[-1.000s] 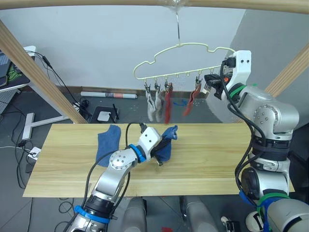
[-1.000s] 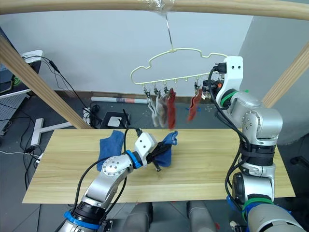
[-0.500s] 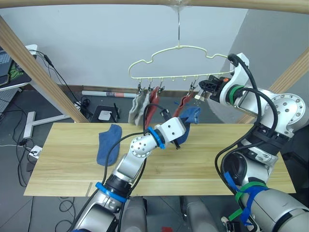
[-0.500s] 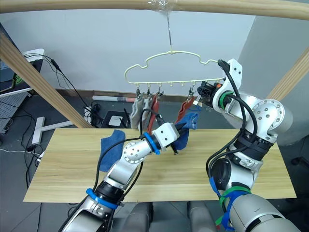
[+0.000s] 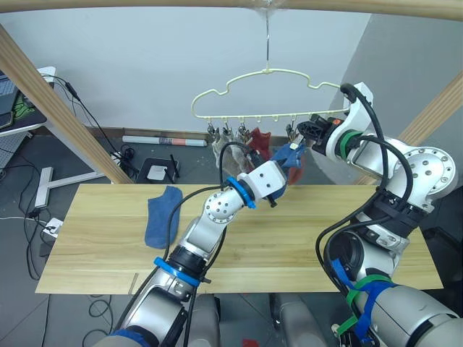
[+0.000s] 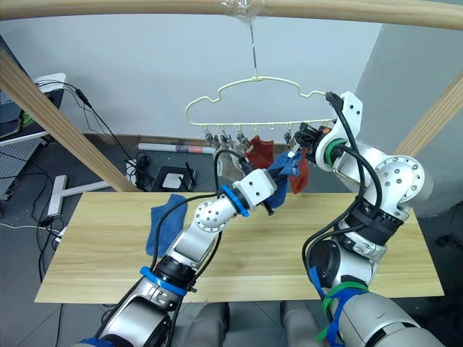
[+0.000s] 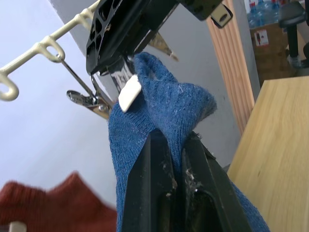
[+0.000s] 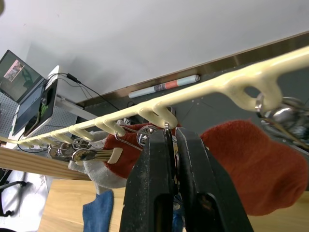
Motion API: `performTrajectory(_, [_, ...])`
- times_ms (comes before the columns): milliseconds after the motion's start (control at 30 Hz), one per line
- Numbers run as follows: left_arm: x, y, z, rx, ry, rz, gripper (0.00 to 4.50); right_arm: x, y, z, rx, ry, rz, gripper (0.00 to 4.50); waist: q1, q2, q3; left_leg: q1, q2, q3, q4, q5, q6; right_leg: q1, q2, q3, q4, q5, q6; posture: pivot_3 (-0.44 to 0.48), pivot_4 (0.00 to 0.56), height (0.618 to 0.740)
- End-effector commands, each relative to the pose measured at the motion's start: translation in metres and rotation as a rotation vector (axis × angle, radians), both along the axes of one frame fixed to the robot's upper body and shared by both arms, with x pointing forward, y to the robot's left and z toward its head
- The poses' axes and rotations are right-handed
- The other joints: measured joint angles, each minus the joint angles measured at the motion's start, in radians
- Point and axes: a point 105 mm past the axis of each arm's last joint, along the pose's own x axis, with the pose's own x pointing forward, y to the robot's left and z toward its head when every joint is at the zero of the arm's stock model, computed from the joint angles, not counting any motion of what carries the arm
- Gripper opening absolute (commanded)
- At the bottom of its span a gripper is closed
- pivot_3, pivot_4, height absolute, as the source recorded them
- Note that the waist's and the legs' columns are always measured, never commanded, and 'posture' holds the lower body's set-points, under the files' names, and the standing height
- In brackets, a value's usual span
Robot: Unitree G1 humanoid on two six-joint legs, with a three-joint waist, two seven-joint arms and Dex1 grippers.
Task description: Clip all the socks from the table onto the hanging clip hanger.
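— What's the room like?

— A light wooden table (image 5: 304, 231) stands under a round wooden pole frame (image 5: 43, 94), with a pale wall behind, cables on a grey floor and a laptop (image 8: 24, 92) off to the left. The clip hanger (image 5: 246, 90) hangs by its hook from the top pole.

— And the fingers?

— The left gripper (image 5: 283, 168) is raised to the hanger's clip row, fingers pinched together on a blue sock (image 7: 164, 116) whose cuff touches a clip. The right gripper (image 5: 309, 130) is at the row's right end, fingers nearly together around a metal clip (image 8: 169, 140); probably squeezing it, though the contact is hard to make out.

— How many socks?

— Two blue: the held one and another blue sock (image 5: 160, 214) flat on the table's left part. Two rust-red socks (image 6: 262, 150) hang clipped. The grey socks (image 6: 230, 160) hang bunched behind the arm; I can't count them.
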Motion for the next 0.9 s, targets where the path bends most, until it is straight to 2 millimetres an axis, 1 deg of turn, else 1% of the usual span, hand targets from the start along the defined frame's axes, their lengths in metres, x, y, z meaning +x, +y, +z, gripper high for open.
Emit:
performTrajectory(33, [-0.004, -0.005, 0.015, -0.028, -0.055, -0.017, 0.01, -0.001, -0.014, -0.01, 0.013, 0.04, -0.063, 0.3, 0.0, 0.0, 0.0, 0.0, 0.0, 0.0, 0.0, 0.0, 0.0, 0.0, 0.0, 0.0, 0.0, 0.0, 0.0, -0.057, 0.264, 0.74])
performTrajectory(100, [-0.003, -0.005, 0.014, -0.032, -0.048, -0.018, 0.0, -0.001, -0.014, -0.008, 0.024, 0.035, -0.061, 0.9, 0.0, 0.0, 0.0, 0.0, 0.0, 0.0, 0.0, 0.0, 0.0, 0.0, 0.0, 0.0, 0.0, 0.0, 0.0, -0.058, 0.266, 0.74])
performTrajectory(233, [-0.003, -0.006, 0.016, -0.049, -0.038, -0.02, 0.0, -0.002, -0.013, -0.002, 0.045, 0.012, -0.041, 2.41, -0.004, 0.0, 0.0, 0.0, 0.0, 0.0, 0.0, 0.0, 0.0, 0.0, 0.0, 0.0, 0.0, 0.0, 0.0, -0.061, 0.265, 0.74])
performTrajectory(300, [-0.004, -0.008, 0.019, -0.06, -0.033, -0.03, 0.0, -0.004, -0.012, 0.004, 0.056, -0.018, -0.011, 3.05, -0.009, 0.0, 0.0, 0.0, 0.0, 0.0, 0.0, 0.0, 0.0, 0.0, 0.0, 0.0, 0.0, 0.0, 0.0, -0.061, 0.265, 0.74])
performTrajectory(367, [-0.005, -0.01, 0.019, -0.065, -0.026, -0.037, 0.0, -0.008, -0.005, 0.016, 0.062, -0.078, 0.072, 3.77, -0.015, 0.0, 0.0, -0.001, 0.0, 0.0, 0.0, 0.0, 0.0, -0.001, 0.0, 0.0, 0.0, 0.0, -0.001, -0.067, 0.265, 0.74])
performTrajectory(433, [-0.005, -0.012, 0.02, -0.077, -0.01, -0.043, 0.0, -0.015, 0.001, 0.026, 0.072, -0.135, 0.173, 4.35, -0.024, 0.001, 0.0, -0.001, 0.0, 0.0, 0.0, 0.0, 0.0, -0.001, 0.0, 0.0, 0.0, 0.001, -0.002, -0.073, 0.265, 0.74])
performTrajectory(533, [-0.004, -0.014, 0.021, -0.116, 0.036, -0.055, 0.0, -0.024, -0.002, 0.029, 0.046, -0.174, 0.244, 4.35, -0.031, 0.001, 0.001, -0.001, 0.0, 0.0, 0.0, 0.0, 0.0, -0.001, 0.0, 0.0, 0.0, 0.002, -0.003, -0.078, 0.266, 0.74])
performTrajectory(633, [-0.001, -0.016, 0.021, -0.241, 0.182, -0.068, 0.0, -0.035, -0.01, 0.03, -0.024, -0.211, 0.286, 4.35, -0.035, 0.001, 0.001, -0.001, 0.0, 0.001, 0.0, 0.0, 0.0, -0.001, 0.0, 0.001, 0.0, 0.001, -0.001, -0.086, 0.268, 0.74])
performTrajectory(733, [0.003, -0.015, 0.021, -0.305, 0.261, -0.064, 0.0, -0.041, -0.013, 0.029, -0.075, -0.224, 0.296, 4.35, -0.045, 0.001, 0.001, -0.001, 0.0, 0.001, 0.0, 0.0, 0.0, -0.001, 0.0, 0.001, 0.0, -0.001, 0.001, -0.091, 0.269, 0.74])
performTrajectory(800, [0.004, -0.016, 0.02, -0.354, 0.329, -0.09, 0.0, -0.047, -0.019, 0.026, -0.139, -0.238, 0.269, 4.35, -0.052, 0.001, 0.001, -0.001, 0.0, 0.001, 0.0, 0.0, 0.0, -0.001, 0.0, 0.002, 0.0, -0.001, 0.002, -0.1, 0.271, 0.74])
performTrajectory(833, [0.003, -0.018, 0.019, -0.357, 0.349, -0.112, 0.26, -0.051, -0.022, 0.023, -0.205, -0.257, 0.246, 4.38, -0.053, 0.001, 0.001, -0.001, 0.0, 0.001, 0.0, 0.0, 0.0, -0.001, 0.001, 0.001, 0.0, -0.001, 0.002, -0.106, 0.273, 0.74])
performTrajectory(900, [0.004, -0.02, 0.014, -0.358, 0.385, -0.122, 0.72, -0.055, -0.025, 0.021, -0.256, -0.295, 0.197, 4.39, -0.054, 0.001, 0.001, -0.001, 0.0, 0.001, 0.0, 0.0, 0.0, -0.001, 0.001, 0.002, 0.0, -0.001, 0.002, -0.113, 0.272, 0.74])
